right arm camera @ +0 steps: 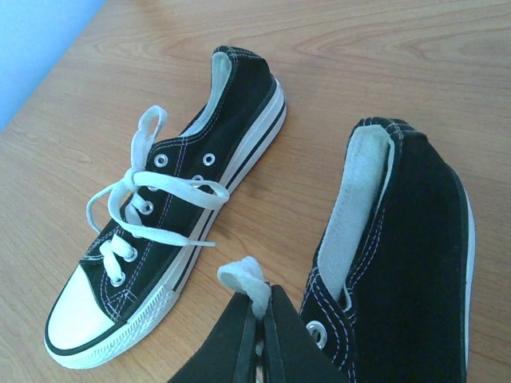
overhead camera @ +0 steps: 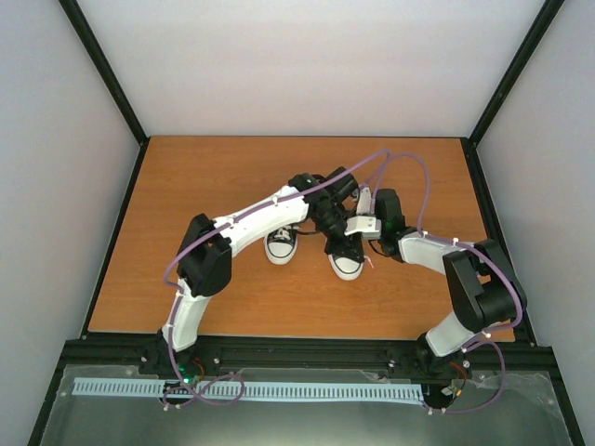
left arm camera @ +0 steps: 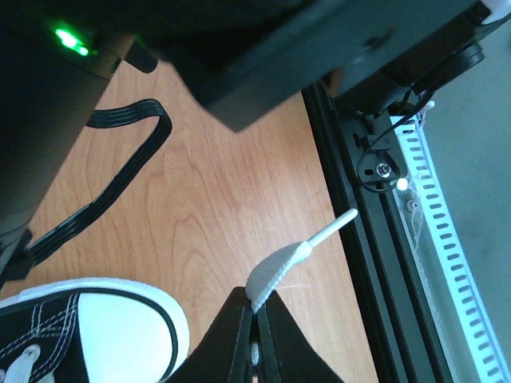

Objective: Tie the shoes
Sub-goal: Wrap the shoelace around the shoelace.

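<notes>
The left pincer (left arm camera: pixel 256 309) is squeezed shut on a white lace end (left arm camera: pixel 281 266); the hard little tip sticks out past the fingers, toward the near edge of the tabletop (left arm camera: pixel 239 183); a white toe cap (left arm camera: pixel 104 319) sits near it. The right pincer (right arm camera: pixel 259 311) is squeezed shut too; it holds a folded lace bit (right arm camera: pixel 242 277) right at its tip.

Both pincers meet over the right shoe (overhead camera: pixel 346 255); it stands near the middle of the tabletop, toe pointing at the near edge. The left shoe (overhead camera: pixel 281 244) stands just beside it, on the side of the left edge; its laces (right arm camera: pixel 144 191) are tied in a bow on top.

I think the step in hand is the start of the knot on the right shoe; each pincer has a piece of lace, and no knot shows yet. The next move, I guess, is to cross the two pieces and pull one under the other; that needs tight grips; the arms are very close and must not bump; the shoe looks light and may slide when the laces get pulled.
</notes>
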You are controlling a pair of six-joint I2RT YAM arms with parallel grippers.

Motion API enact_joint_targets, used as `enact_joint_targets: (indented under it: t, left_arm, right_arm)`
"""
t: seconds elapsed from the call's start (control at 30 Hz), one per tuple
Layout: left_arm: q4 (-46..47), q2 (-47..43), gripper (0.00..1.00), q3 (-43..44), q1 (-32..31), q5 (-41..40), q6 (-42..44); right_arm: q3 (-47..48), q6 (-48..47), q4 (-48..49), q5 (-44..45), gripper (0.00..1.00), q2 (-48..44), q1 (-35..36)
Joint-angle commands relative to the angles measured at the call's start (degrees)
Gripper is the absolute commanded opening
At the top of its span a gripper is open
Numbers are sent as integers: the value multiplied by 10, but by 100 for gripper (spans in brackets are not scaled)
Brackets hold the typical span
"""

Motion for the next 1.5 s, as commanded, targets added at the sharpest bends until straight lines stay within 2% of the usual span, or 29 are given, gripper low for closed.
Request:
enact_joint_targets:
  t: [0.0, 0.5, 0.6, 0.67, 0.77, 0.8, 0.87, 1.0, 1.1, 1.23, 1.4, 1.47]
  left_arm:
    - [18, 25, 5, 20, -11, -10, 7]
    - [53, 71, 8, 44, -32, -18, -25]
    - [43, 72, 12, 41, -38, -11, -12]
    - [35, 67, 20, 42, -39, -9, -1]
    - [28, 54, 46, 39, -39, -33, 19]
    - [29, 49, 53, 41, -39, -54, 21]
    - [22, 49, 59, 55, -40, -123, 9]
    - [-42, 49, 62, 118, -40, -201, 24]
    - [-73, 21, 63, 137, -40, -203, 38]
    - [-89, -39, 62, 110, -28, -188, 53]
    - [-78, -98, 61, 57, 57, -114, 53]
    - [-54, -118, 61, 30, 91, -108, 50]
  right_arm:
    - [15, -7, 4, -13, 3, 9, -3]
    - [28, -28, -15, -30, 3, 14, -4]
    - [33, -35, -26, -30, 3, 12, -4]
    - [32, -40, -30, -26, 3, 6, -4]
    - [32, -46, -36, -24, 3, 4, -4]
    - [32, -47, -38, -24, 3, 4, -4]
    - [32, -49, -41, -23, 3, 4, -4]
    - [32, -51, -45, -20, 3, 2, -4]
    - [32, -54, -47, -24, 3, -2, -4]
    - [34, -57, -52, -27, 3, -5, -4]
    - [35, -59, -54, -28, 3, -6, -4]
    - [35, -61, -54, -25, 3, -5, -4]
